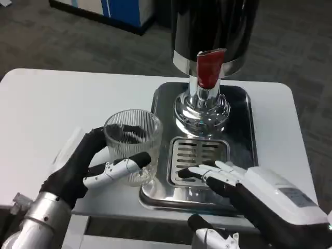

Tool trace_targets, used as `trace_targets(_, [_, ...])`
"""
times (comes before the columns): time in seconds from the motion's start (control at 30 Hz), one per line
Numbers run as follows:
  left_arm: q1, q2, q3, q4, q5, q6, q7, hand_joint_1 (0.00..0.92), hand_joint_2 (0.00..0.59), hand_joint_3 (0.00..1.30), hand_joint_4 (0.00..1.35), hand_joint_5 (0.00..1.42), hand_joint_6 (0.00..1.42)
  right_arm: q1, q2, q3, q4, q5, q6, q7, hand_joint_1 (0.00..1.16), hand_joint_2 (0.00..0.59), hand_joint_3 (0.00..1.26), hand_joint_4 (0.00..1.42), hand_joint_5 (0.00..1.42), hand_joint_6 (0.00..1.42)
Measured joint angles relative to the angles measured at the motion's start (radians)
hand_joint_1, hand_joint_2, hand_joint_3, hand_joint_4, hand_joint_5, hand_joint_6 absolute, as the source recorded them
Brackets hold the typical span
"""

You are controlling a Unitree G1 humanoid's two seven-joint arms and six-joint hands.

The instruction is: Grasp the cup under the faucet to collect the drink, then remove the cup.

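A clear ribbed glass cup (134, 142) is held above the white table just left of the dispenser's steel base, with nothing visible inside. My left hand (96, 163) grips it, fingers wrapped around its side. The drink dispenser (210, 36) rises at top centre, with a red tap handle (209, 67) above the faucet column (201, 106). Below lies the slotted drip grate (199, 155). My right hand (249, 189) hovers at the front of the steel tray, fingers spread over the grate's front edge, holding nothing.
The steel tray (244, 129) takes up the table's right half. The white table (57, 109) stretches left and back. Beyond it are grey carpet and a blue and white cabinet (111, 10). The table's front edge runs just below my hands.
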Motion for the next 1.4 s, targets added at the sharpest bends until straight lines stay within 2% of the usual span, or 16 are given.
trace_targets(0.23, [-0.065,0.013,-0.062,0.081,0.017,-0.008,-0.007,0.338,0.21,0.61,0.54,0.61,0.44,0.009,0.0,-0.01,-0.013,0.006,0.0,0.0,0.41,0.447,0.18,0.13,0.05,0.02])
trace_targets(0.43, [-0.108,0.028,-0.079,0.105,0.042,-0.01,-0.005,0.311,0.211,0.59,0.52,0.6,0.44,0.018,0.0,-0.013,-0.016,0.017,0.0,0.0,0.39,0.455,0.18,0.14,0.06,0.03])
trace_targets(0.63, [-0.146,0.056,-0.117,0.097,0.122,0.011,0.032,0.242,0.185,0.58,0.48,0.54,0.43,0.025,0.0,-0.015,-0.018,0.019,0.0,0.0,0.39,0.455,0.18,0.14,0.06,0.03])
trace_targets(0.87, [-0.132,0.094,-0.15,-0.014,0.149,0.094,-0.002,0.143,0.162,0.59,0.46,0.48,0.42,0.036,0.0,-0.02,-0.022,0.022,0.0,0.0,0.39,0.455,0.18,0.14,0.06,0.03])
trace_targets(1.03, [-0.053,0.102,-0.154,-0.174,0.143,0.186,-0.04,0.076,0.151,0.59,0.42,0.43,0.4,0.041,0.001,-0.023,-0.024,0.025,0.0,-0.001,0.39,0.455,0.19,0.14,0.06,0.03])
trace_targets(1.3, [0.061,0.102,-0.187,-0.413,0.164,0.341,-0.046,0.047,0.146,0.62,0.39,0.4,0.39,0.041,0.001,-0.025,-0.027,0.034,0.001,-0.002,0.38,0.455,0.19,0.14,0.06,0.03])
trace_targets(1.4, [0.08,0.102,-0.189,-0.451,0.166,0.365,-0.045,0.044,0.152,0.63,0.39,0.41,0.39,0.041,0.002,-0.026,-0.027,0.037,0.003,-0.002,0.38,0.455,0.19,0.14,0.06,0.03])
